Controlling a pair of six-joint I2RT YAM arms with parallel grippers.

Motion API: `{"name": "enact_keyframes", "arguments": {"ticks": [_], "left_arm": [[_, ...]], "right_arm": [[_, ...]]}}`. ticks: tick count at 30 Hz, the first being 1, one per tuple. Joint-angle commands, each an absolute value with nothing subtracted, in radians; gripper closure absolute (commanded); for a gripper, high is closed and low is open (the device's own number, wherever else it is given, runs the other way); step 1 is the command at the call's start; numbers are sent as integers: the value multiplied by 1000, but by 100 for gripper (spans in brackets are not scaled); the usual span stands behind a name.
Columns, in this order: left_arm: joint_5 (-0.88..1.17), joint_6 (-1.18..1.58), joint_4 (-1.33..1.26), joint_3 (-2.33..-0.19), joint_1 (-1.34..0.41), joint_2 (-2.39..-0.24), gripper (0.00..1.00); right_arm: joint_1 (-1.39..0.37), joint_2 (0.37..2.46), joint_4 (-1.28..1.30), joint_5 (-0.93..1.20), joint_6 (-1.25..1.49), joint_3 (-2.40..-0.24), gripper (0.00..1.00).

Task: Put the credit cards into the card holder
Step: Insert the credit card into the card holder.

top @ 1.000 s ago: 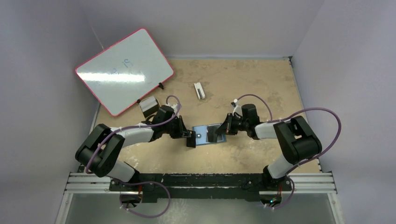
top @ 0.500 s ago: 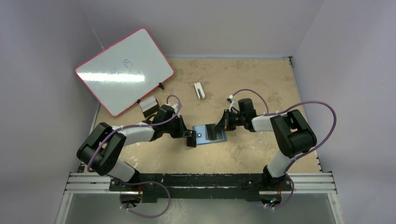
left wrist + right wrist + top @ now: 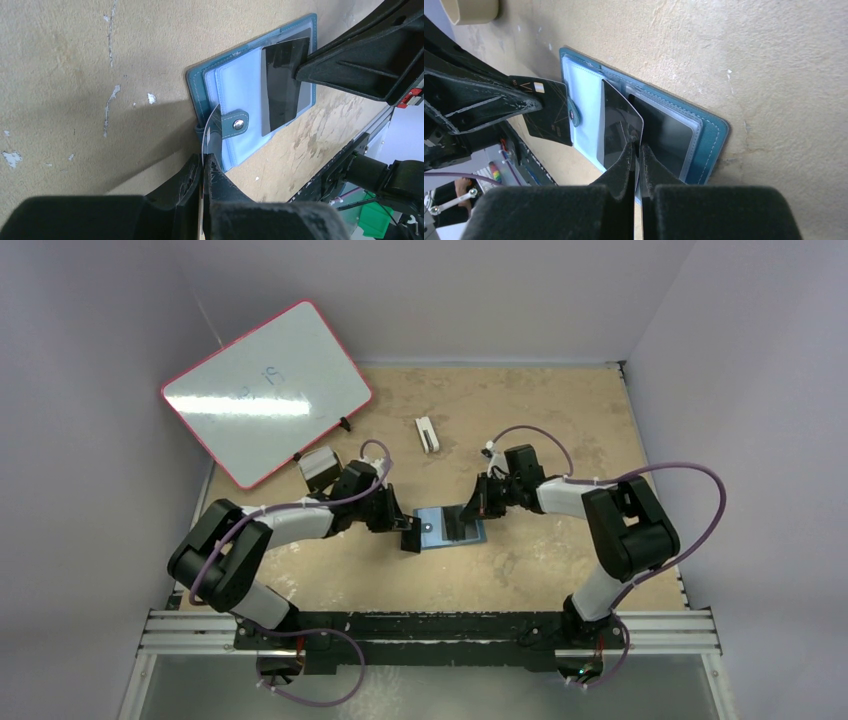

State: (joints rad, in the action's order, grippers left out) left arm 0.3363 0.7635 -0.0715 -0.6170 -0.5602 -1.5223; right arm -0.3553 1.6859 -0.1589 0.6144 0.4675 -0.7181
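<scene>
Sandy, scuffed worktop (image 3: 540, 410) fills the booth floor, and the card holder (image 3: 432, 532) lies open at its middle, between the two arms. It is teal-blue with stitched edges, clear pockets (image 3: 240, 90) inside and a strap ending in a round metal snap (image 3: 239, 125). The left hand (image 3: 205, 165) is pressed together on a chip card (image 3: 546, 112), dark with a gold chip, whose free end reaches over the holder's strap side. The right hand (image 3: 638, 150) pinches a glossy dark card (image 3: 616, 125), held bowed and on edge above the pockets. A third card (image 3: 664, 135) sits behind the plastic of the page nearest the right hand. Since a second ago the right wrist has swung toward the back wall and nearer the centre. The holder and the left arm have barely moved.
</scene>
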Motion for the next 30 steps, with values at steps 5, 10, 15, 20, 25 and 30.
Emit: {"name": "enact_keyframes", "arguments": {"ticks": [5,10,15,20,25,30], "left_arm": [[200,699,-3,-645,-558,-1562,100],[221,713,-29,-642,-559,-1564,100],[236,735,-53,-635,-570,-1561,100],[260,764,-96,-624,-580,-1562,100],[259,786,-115,-622,-600,-1567,100],[243,850,-151,-615,-659,-1548,100]], "right_arm": [[-362,1668,55,465,382,-765,100],[-371,1711,4,468,384,-783,100],[-400,1739,-58,502,418,-786,100],[-420,1753,-102,526,452,-793,100],[-435,1755,-127,516,497,-794,100],[-435,1702,-127,533,533,-769,79]]}}
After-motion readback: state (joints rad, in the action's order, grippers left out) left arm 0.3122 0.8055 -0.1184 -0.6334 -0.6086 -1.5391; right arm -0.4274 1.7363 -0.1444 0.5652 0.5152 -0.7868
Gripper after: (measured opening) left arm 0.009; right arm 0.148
